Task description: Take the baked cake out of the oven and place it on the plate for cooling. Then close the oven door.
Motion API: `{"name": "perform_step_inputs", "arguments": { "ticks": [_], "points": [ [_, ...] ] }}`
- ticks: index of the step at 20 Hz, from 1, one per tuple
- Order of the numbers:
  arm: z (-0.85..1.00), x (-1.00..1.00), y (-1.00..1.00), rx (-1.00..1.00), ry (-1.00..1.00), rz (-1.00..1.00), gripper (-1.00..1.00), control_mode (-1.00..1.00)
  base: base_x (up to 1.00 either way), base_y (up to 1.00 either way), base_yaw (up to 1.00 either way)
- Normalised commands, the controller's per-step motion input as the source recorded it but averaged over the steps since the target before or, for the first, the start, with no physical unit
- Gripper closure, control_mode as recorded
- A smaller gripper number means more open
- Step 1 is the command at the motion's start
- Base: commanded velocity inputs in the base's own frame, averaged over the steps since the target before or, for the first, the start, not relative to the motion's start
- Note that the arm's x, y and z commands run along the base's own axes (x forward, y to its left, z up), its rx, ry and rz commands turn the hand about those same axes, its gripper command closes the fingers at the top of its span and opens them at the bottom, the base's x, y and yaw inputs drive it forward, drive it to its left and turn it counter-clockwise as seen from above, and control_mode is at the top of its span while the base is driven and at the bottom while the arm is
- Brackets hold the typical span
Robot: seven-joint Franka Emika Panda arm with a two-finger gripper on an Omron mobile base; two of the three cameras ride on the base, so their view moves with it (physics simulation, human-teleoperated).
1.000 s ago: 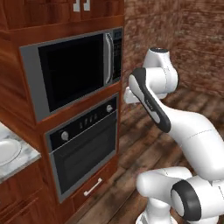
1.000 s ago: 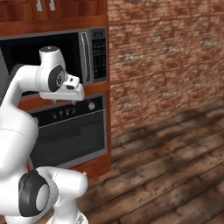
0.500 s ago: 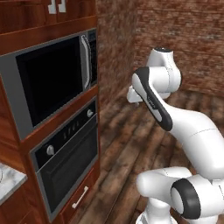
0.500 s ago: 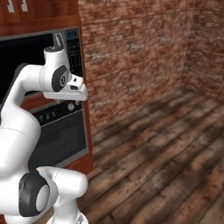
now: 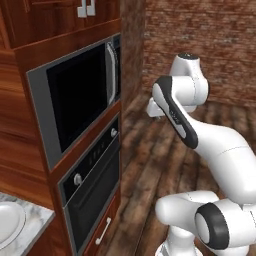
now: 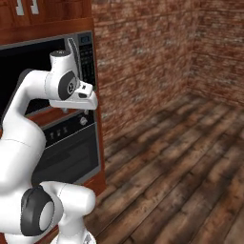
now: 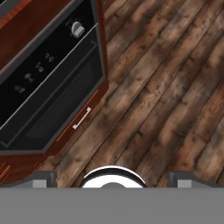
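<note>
**Base swings toward the oven wall**

Brick walls and plank flooring surround a wooden cabinet column. Since the preceding frames the whole scene has shifted, so the base has driven, not the fixtures; approach continues. Oven [image 5: 95, 192], black-fronted with knobs, sits below the microwave [image 5: 80, 95], its oven door [image 7: 52, 103] shut. Plate [image 5: 9, 224] rests on the counter [image 5: 35, 227]. Claw [image 7: 112, 178] spread, empty.
</note>
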Motion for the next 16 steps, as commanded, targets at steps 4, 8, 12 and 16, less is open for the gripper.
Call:
{"name": "perform_step_inputs", "arguments": {
  "ticks": [4,8,12,16],
  "points": [
    [0.0,0.0,0.0,0.0,0.0,0.0,-1.0,1.0,0.0,0.29,-0.09],
    [0.0,0.0,0.0,0.0,0.0,0.0,-1.0,1.0,-0.01,0.1,0.0],
    [0.0,0.0,0.0,0.0,0.0,0.0,-1.0,1.0,-0.15,0.11,0.01],
    [0.0,0.0,0.0,0.0,0.0,0.0,-1.0,1.0,-0.22,0.14,0.12]
  ]
}}
